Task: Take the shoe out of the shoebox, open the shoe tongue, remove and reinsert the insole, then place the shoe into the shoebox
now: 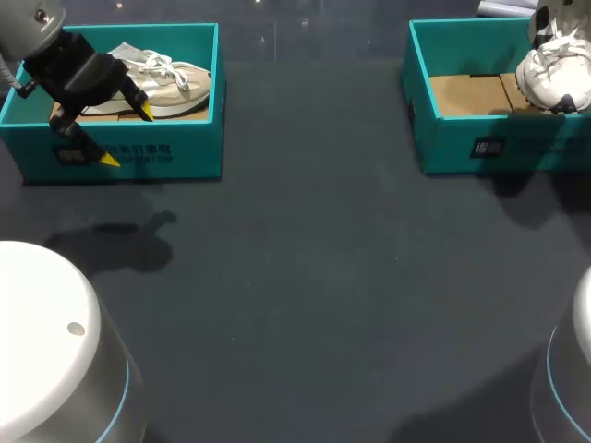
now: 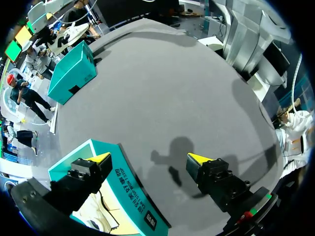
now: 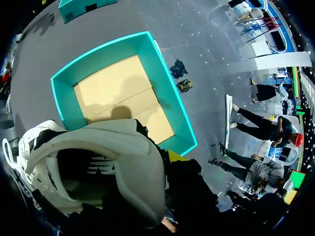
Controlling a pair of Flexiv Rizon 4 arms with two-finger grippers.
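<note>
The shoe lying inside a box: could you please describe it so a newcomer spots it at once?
On the dark table, find the teal shoebox at the far left, whose front wall the open left end effector straddles. The shoe lies inside it: cream with white laces, whereas the white shoe at the right hangs above the second shoebox, which is empty.

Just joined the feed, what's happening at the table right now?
The right gripper holds a white shoe above the right shoebox, whose cardboard floor is bare. The left gripper hangs open astride the front wall of the left shoebox. A beige shoe lies inside that box, not gripped.
</note>
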